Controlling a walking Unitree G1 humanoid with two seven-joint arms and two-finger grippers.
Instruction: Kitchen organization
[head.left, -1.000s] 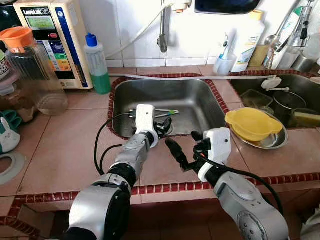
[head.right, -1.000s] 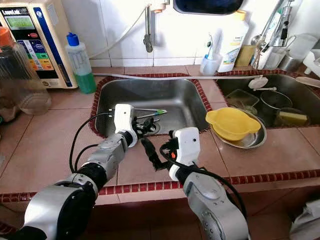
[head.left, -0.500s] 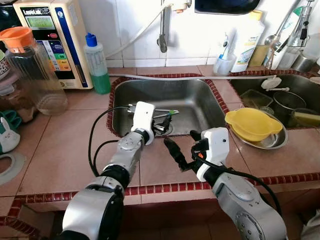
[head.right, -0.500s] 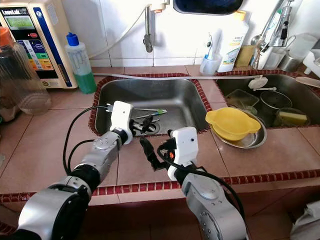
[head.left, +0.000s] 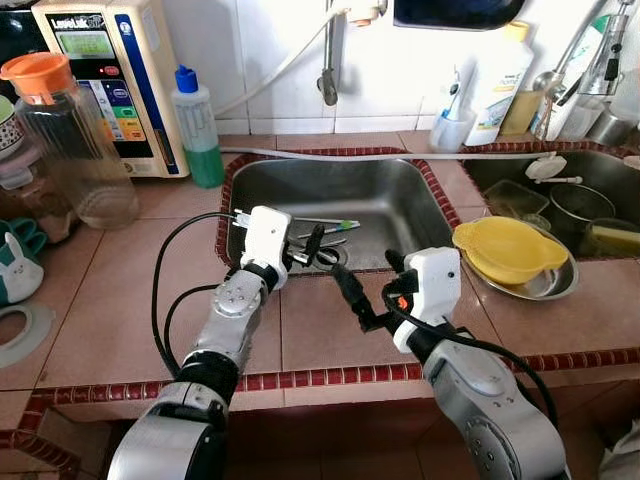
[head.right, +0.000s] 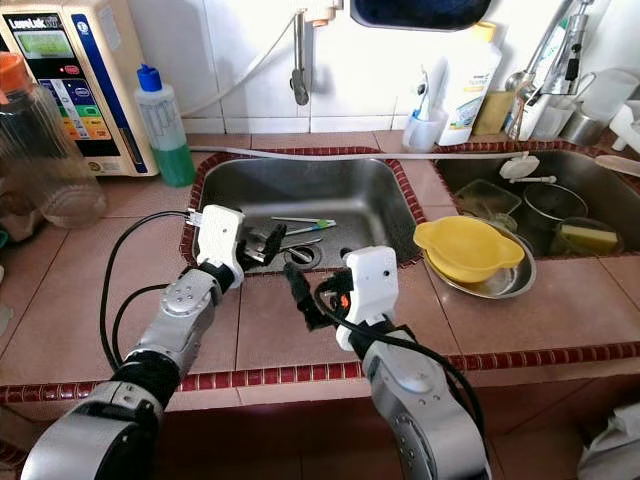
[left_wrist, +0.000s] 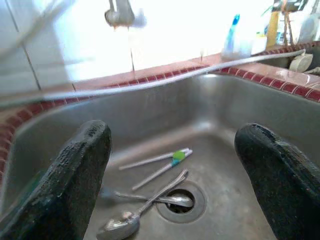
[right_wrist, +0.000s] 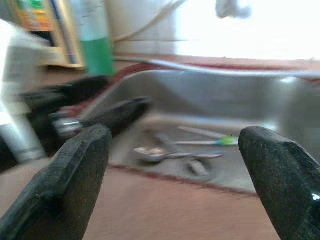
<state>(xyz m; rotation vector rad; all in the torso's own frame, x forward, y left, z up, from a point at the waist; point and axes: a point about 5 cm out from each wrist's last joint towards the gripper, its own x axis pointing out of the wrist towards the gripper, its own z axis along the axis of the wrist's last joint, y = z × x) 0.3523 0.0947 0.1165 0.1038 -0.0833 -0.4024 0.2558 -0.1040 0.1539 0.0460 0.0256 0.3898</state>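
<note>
L gripper (left_wrist: 170, 165) over crosswise spoon (left_wrist: 142, 212)

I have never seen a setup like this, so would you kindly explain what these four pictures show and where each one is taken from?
This is a humanoid robot with two silver arms, standing at a tiled kitchen counter. The two wide pictures come from a stereo camera on its head, looking down at one scene. The other two come from cameras on its wrists, looking along each gripper's black fingers.

The left gripper hangs at the near edge of the steel sink, jaws open and holding nothing. The right gripper hovers over the counter beside it, also open and empty.

In the sink lie spoons by the drain and a green-banded utensil. To the right, a yellow bowl sits on a metal plate.
</note>
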